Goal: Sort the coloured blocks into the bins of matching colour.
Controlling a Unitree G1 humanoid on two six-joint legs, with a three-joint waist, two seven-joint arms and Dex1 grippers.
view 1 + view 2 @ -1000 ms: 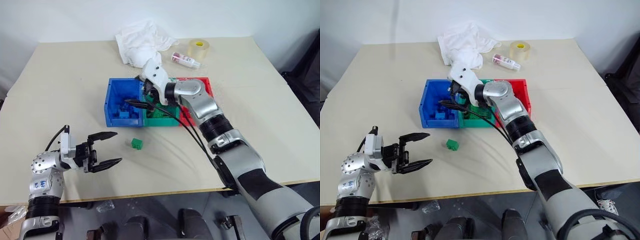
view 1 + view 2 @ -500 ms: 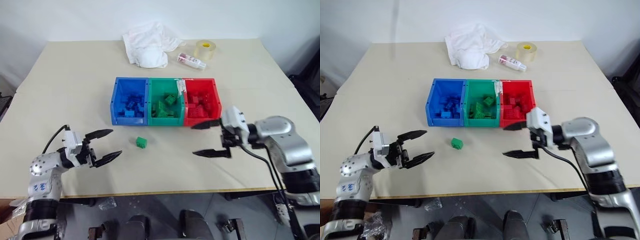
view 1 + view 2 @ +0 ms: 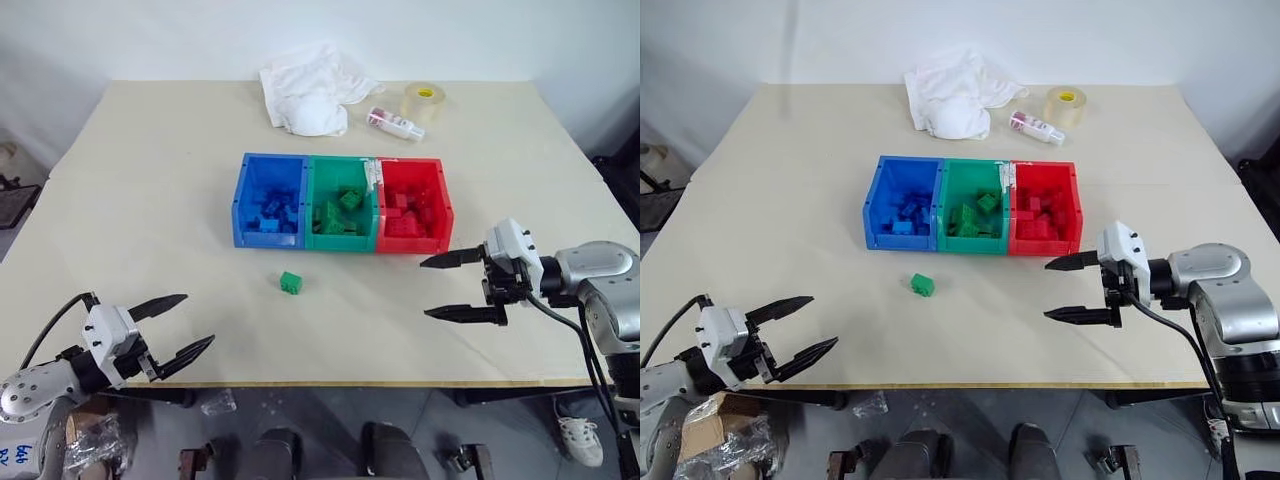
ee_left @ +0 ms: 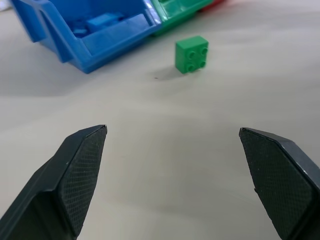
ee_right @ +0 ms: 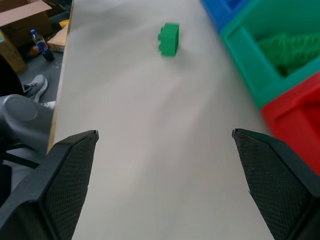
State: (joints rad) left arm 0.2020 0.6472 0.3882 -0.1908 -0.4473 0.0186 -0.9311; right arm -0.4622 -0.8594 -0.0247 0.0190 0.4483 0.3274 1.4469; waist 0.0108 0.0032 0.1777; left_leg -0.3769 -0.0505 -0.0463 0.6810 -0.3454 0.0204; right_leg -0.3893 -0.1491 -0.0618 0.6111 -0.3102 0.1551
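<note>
My left gripper (image 3: 172, 327) hangs off the near left edge of the table (image 3: 150, 200), jaws spread wide with nothing between them, aimed toward the middle. Ahead of it, the one loose piece is a green brick (image 3: 291, 283), lying on the bare tabletop just in front of the bins, below the seam between the blue bin (image 3: 240, 205) and the green bin (image 3: 341, 239). It sits flat, well apart from both grippers. In the left wrist view its four studs face sideways and it looks close to square, so I see no real long axis; its sides run slightly askew to the bin fronts. I judge it light, rigid and smooth-sided, likely to skid or pop out if pinched on a corner, so I'd close on two opposite flat faces, low on the body, clear of the studs. The red bin (image 3: 441, 205) ends the row, and all three bins already hold bricks of their own colour. My right gripper (image 3: 452, 286) hovers near the red bin's front corner, fully parted, carrying nothing
</note>
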